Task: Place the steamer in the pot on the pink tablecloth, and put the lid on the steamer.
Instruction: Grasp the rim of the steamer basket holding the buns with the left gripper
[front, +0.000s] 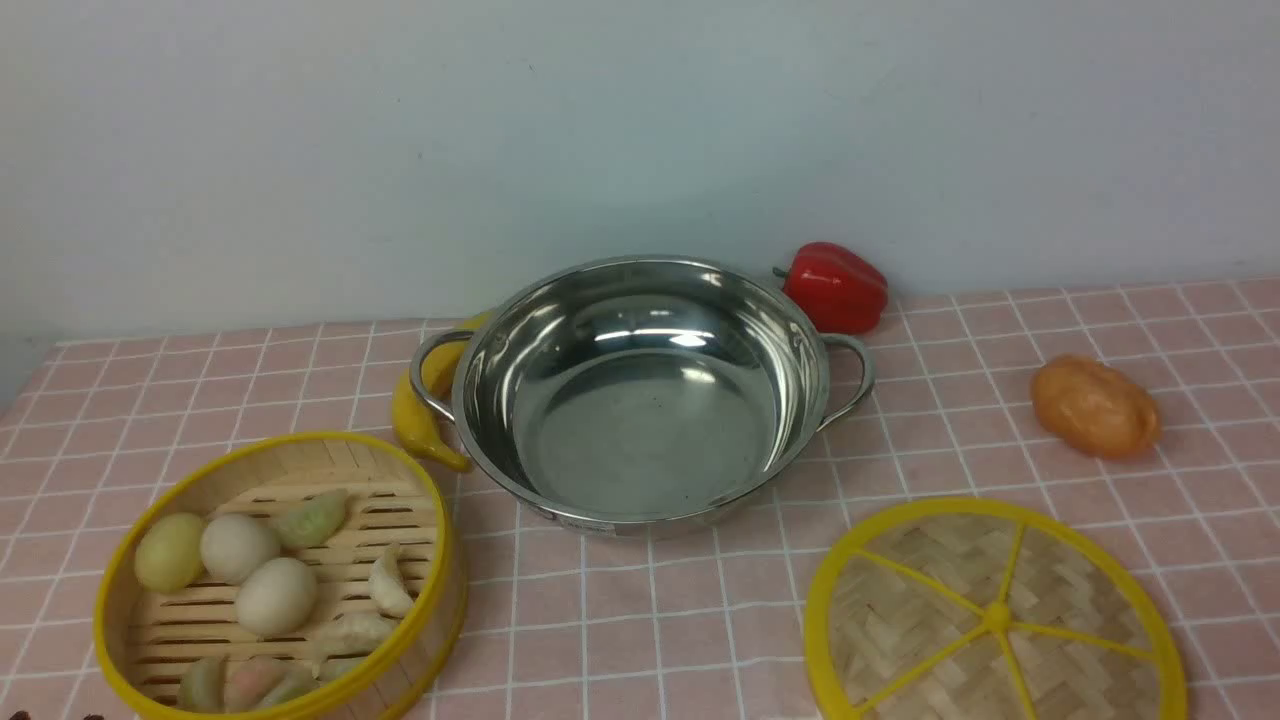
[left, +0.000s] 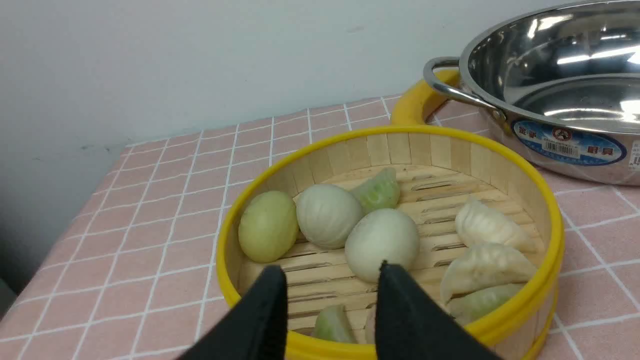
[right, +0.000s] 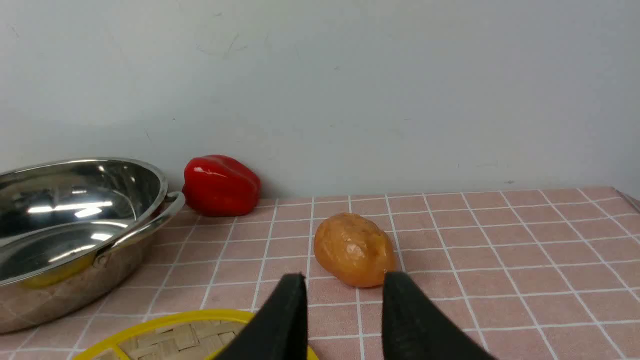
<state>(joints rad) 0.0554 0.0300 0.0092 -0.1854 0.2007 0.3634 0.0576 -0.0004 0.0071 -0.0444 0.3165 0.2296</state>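
left hand (left: 331, 280) and right hand (right: 344, 285) both parted, nothing held. risk: a one-sided rim grip may tilt the steamer (left: 400, 131), spilling buns (left: 382, 242), or snag the pot (front: 640, 320) rim.

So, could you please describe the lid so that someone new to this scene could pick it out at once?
Start at the steel pot in the middle of the pink tablecloth; the lid lies flat on the cloth, nearer the robot and to the pot's right. Unlike the deeper steamer on the left, which holds buns and dumplings, it is a flat woven disc with yellow spokes.
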